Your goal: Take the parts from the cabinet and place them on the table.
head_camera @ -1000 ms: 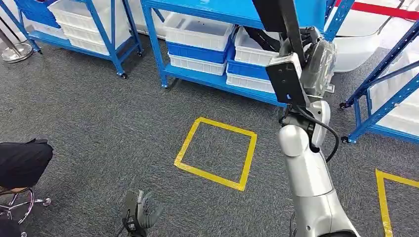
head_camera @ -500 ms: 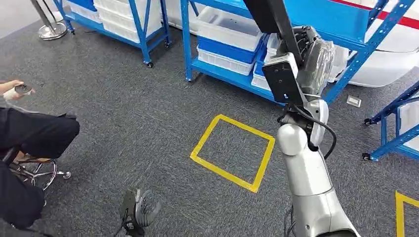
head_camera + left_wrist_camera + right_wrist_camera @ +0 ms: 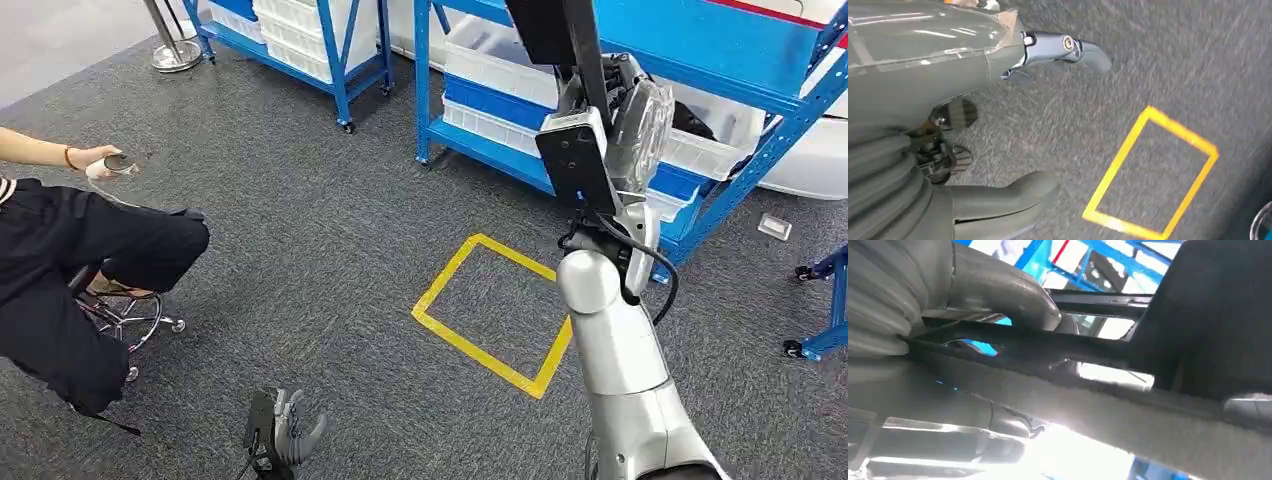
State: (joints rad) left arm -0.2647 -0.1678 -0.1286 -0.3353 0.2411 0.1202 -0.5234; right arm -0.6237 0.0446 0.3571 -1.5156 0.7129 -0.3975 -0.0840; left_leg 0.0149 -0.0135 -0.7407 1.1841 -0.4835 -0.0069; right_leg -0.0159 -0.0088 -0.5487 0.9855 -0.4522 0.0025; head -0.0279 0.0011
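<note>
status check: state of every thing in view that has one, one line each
right hand: raised, gripping a long black part
left hand: hanging low over the carpet, holding nothing, fingers apart
white bins: sitting on the blue rack shelves
person: seated on a stool, holding a small controller

No legible text, labels, brands or numbers. Only floor marking: a yellow tape square (image 3: 493, 312) on the grey carpet (image 3: 300, 250), just beside the blue shelving rack (image 3: 600, 170).
</note>
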